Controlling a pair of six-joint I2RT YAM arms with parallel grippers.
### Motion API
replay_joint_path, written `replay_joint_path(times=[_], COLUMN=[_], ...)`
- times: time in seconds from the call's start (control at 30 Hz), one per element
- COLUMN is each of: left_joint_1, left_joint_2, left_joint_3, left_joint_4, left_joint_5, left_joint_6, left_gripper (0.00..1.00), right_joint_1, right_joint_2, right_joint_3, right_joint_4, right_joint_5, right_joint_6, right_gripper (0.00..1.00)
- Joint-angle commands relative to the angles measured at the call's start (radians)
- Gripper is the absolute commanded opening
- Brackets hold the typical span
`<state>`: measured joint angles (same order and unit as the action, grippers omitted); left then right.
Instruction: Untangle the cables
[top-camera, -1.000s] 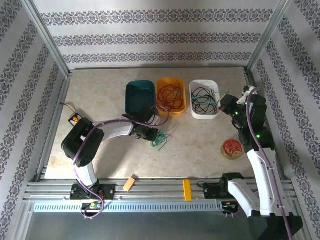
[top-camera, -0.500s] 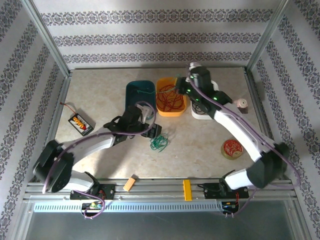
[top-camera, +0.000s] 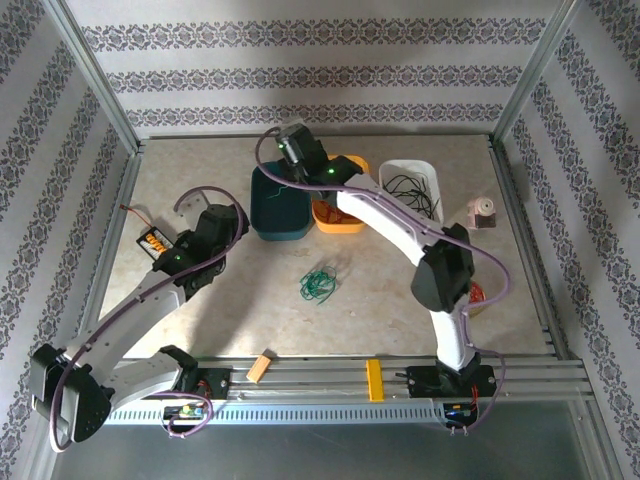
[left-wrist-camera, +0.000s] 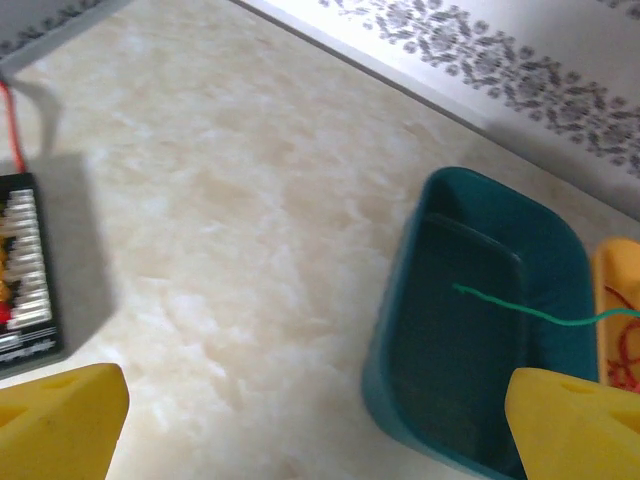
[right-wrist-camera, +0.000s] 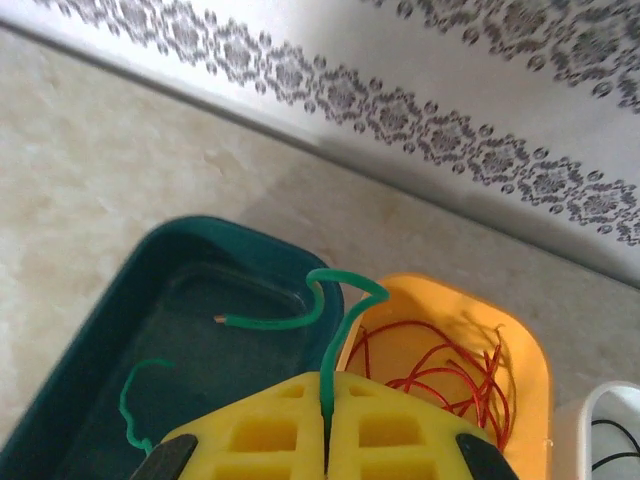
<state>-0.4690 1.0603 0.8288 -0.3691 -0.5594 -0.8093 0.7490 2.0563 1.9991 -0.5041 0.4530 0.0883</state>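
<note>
You have bare marble-patterned tabletop (top-camera: 200, 175) left of the deep teal plastic bin (top-camera: 275, 232) and across the near middle, where a loose heap of thin green cables (top-camera: 318, 284) lies. The white right arm (top-camera: 385, 215) slants over the orange plastic bin (top-camera: 338, 222), barring that side, and a thin green cable strand (right-wrist-camera: 345, 310) droops from its closed right gripper (right-wrist-camera: 327, 385) into the teal bin. A flat black-and-orange battery box (top-camera: 152, 243) lies just beside the left arm (top-camera: 150, 300).

3 bins: teal bin (top-camera: 272, 218), orange bin (top-camera: 340, 226), white bin (top-camera: 425, 168). 3 cable colours: red cables (right-wrist-camera: 430, 365), black cables (top-camera: 402, 186), green cables (top-camera: 318, 285). 1 battery box (top-camera: 155, 243). 1 spool (top-camera: 482, 212). 2 blocks: tan block (top-camera: 261, 367), yellow block (top-camera: 374, 380).
</note>
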Motion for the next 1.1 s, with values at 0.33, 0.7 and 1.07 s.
replay_joint_path(times=[0.33, 0.7, 1.07], left_joint_1=[0.021, 0.021, 0.021], left_joint_2=[0.012, 0.018, 0.042], left_joint_3=[0.004, 0.015, 0.035], left_joint_4=[-0.075, -0.070, -0.036], left_joint_5=[-0.010, 0.020, 0.074], left_joint_6=[-0.031, -0.004, 0.042], left_gripper=[0.97, 0.97, 0.92], right_joint_1=[0.037, -0.001, -0.027], right_joint_2=[0.235, 0.454, 0.490], right_joint_3=[0.142, 0.342, 0.387], right_joint_4=[-0.210, -0.376, -0.380], right_joint_5=[-0.168, -0.309, -0.354], right_joint_6=[-0.147, -0.096, -0.032], right_gripper=[0.07, 0.07, 0.29])
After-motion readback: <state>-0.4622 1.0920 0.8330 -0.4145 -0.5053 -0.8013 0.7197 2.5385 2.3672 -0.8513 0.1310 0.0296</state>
